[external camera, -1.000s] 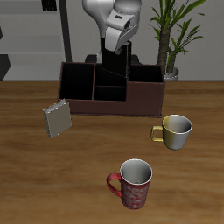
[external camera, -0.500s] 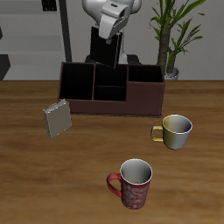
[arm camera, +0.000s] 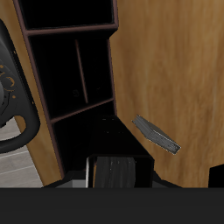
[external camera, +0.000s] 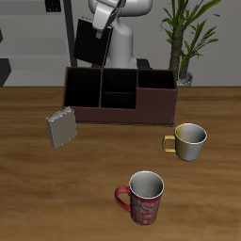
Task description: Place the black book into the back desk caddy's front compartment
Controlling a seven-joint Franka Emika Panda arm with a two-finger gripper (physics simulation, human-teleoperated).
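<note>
A: Exterior view first. Where's the black book [external camera: 92, 42]?

B: Up in the air, clamped in the hand [external camera: 105, 19], hanging tilted above the back desk caddy [external camera: 120, 96], toward its 11 o'clock corner. Long axis running down from the hand, leaning off vertical, lower end toward 7 o'clock.

A: And the front compartment?

B: Down at about 5 o'clock from the book's lower edge, well apart. Needs a shift that way, then a descent, probably with the book squared up first.

A: Hand state?

B: Clenched on the book's upper edge, nothing else touched.

A: Wrist view?

B: Dark compartments of the caddy [arm camera: 70, 79] below, grey speckled book [arm camera: 157, 135] standing upright on the worktop [arm camera: 171, 61]. Fingertips not clear here; grip judged from the exterior view
</note>
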